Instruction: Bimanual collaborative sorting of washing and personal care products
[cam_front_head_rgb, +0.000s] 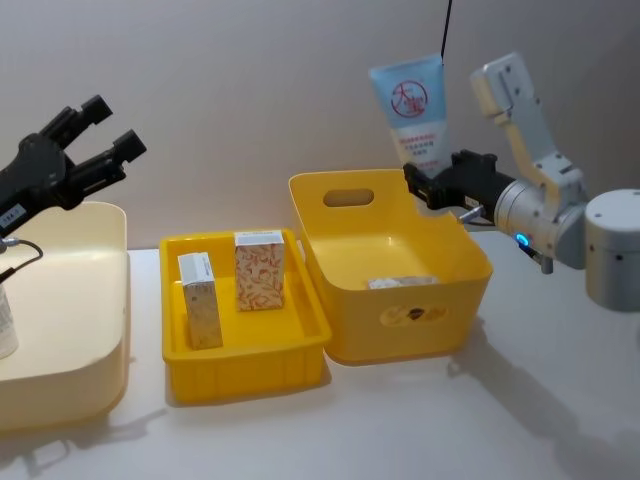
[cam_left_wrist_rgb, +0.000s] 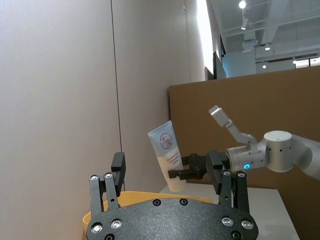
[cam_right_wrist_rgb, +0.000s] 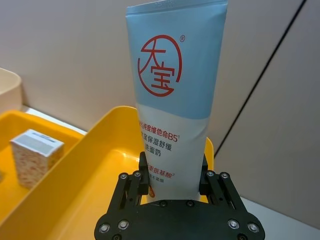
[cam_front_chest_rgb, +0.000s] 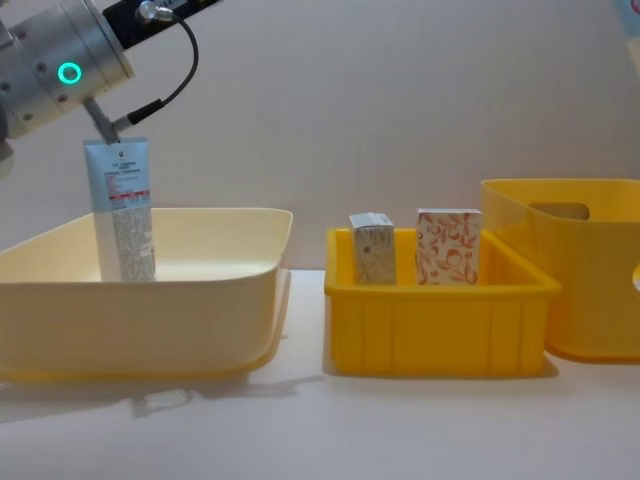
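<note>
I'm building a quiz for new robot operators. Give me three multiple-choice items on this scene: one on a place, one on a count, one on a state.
1. Where is the tube held by the right gripper?
A. above the deep yellow crate
B. in the cream tub
C. flat on the table

2. How many cartons stand in the shallow yellow tray?
A. one
B. two
C. four

3. The left gripper is:
A. shut on a carton
B. open, holding nothing
C. shut on a tube

Answers:
1 A: the right gripper holds the tube above the deep yellow crate.
2 B: orange-patterned carton, grey-patterned carton, in the shallow yellow tray.
3 B: left gripper, fingers spread.
</note>
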